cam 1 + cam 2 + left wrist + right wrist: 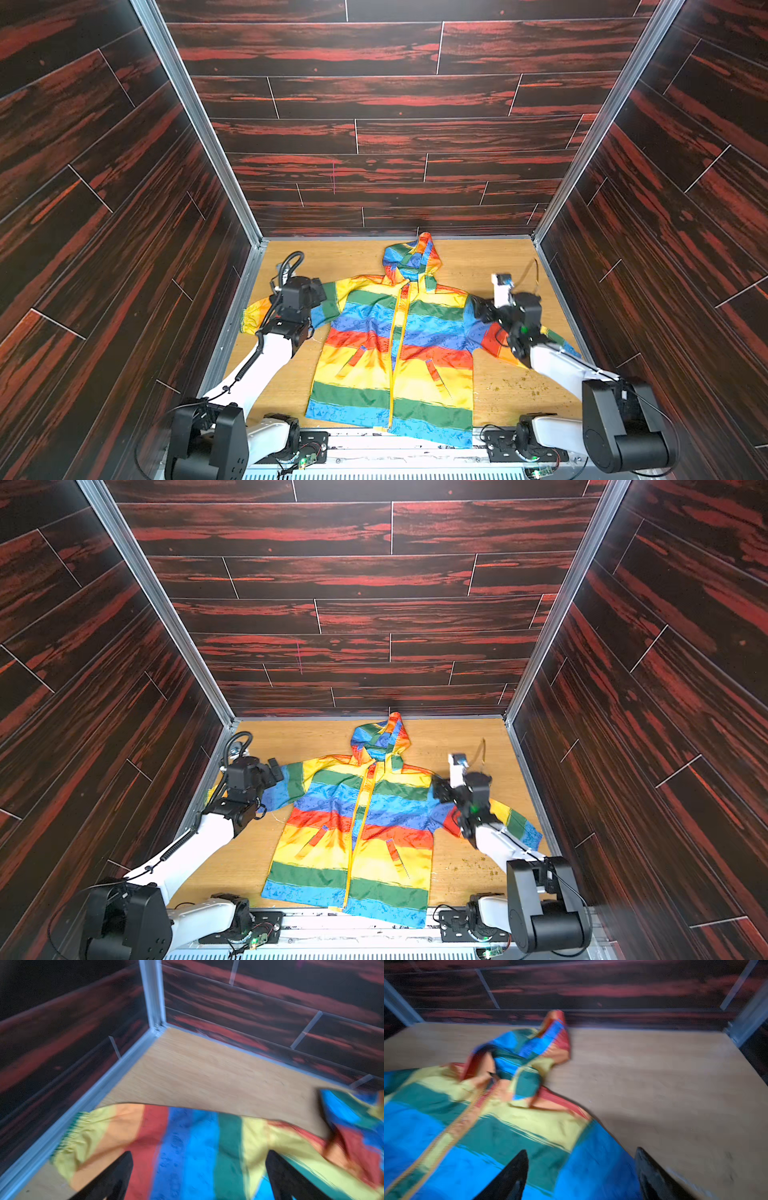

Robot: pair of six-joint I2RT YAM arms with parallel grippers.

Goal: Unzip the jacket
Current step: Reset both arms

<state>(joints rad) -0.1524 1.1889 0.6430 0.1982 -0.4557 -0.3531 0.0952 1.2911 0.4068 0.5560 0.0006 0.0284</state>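
The rainbow-striped jacket (pixel 374 332) (pixel 332 812) lies flat on the wooden table, front up, with its hood (pixel 409 257) toward the back wall. Its yellow zipper (pixel 397 332) (pixel 358 812) (pixel 452 1132) runs down the middle and looks closed. My left gripper (pixel 319 290) (pixel 275 769) (pixel 199 1153) hovers open over the jacket's left sleeve (pixel 187 1147), holding nothing. Over the right shoulder and sleeve (pixel 591 1157), my right gripper (pixel 478 308) (pixel 438 789) (pixel 581 1150) also stands open and empty. Both wrist views are blurred.
Dark red wood-patterned walls (pixel 374 124) enclose the table on three sides. The left sleeve's cuff (pixel 249 320) reaches the left wall's metal rail. Small crumbs (pixel 511 386) lie on the table by the right arm. The jacket's hem overhangs the front rail (pixel 374 449).
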